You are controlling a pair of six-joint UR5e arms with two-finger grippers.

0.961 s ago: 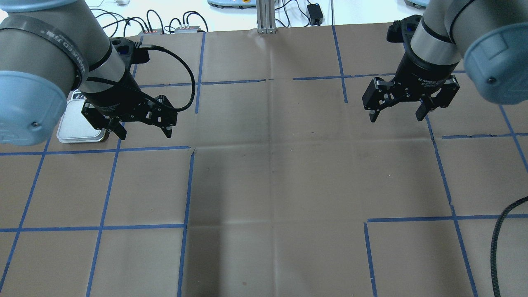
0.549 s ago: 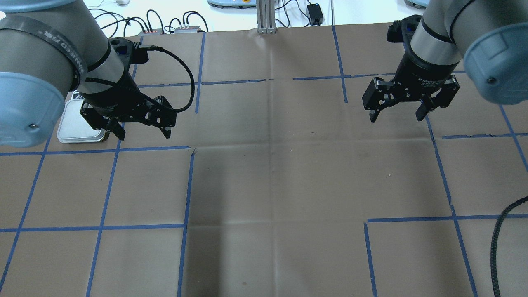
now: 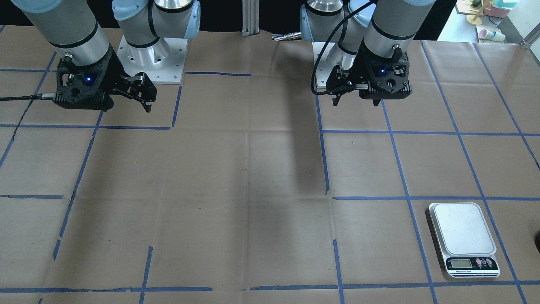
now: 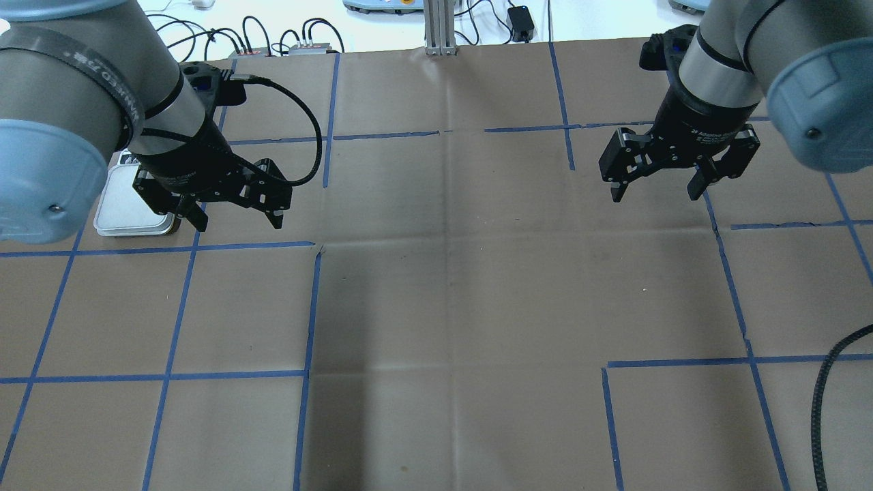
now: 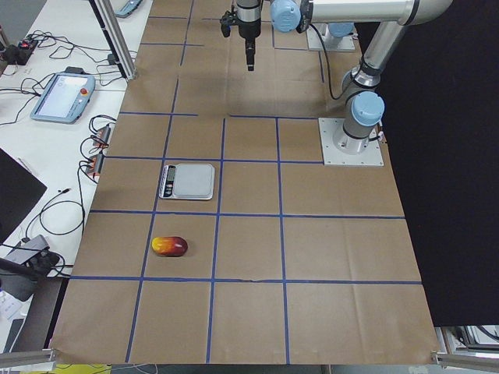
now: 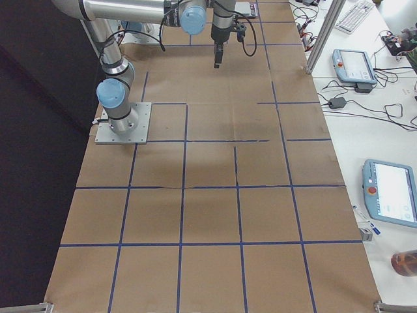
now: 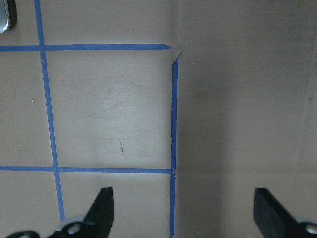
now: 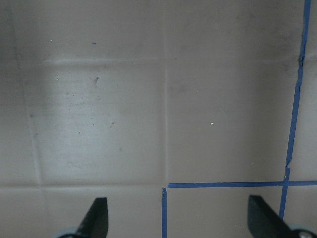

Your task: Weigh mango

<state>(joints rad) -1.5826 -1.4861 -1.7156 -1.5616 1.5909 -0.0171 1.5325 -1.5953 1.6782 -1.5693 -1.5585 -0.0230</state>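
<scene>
The mango, red fading to yellow, lies on the brown paper and shows only in the exterior left view, one grid cell nearer the table's left end than the scale. The scale is silver with an empty platform. In the overhead view my left arm partly hides the scale. My left gripper is open and empty, above the table just right of the scale. My right gripper is open and empty on the far right. Both wrist views show spread fingers over bare paper: left, right.
Blue tape lines divide the brown paper into squares. A corner of the scale shows at the top left of the left wrist view. Cables and teach pendants lie beyond the table's far edge. A black cable curls in at the front right.
My left gripper has barely moved. The right gripper has not moved. Both stay open.
</scene>
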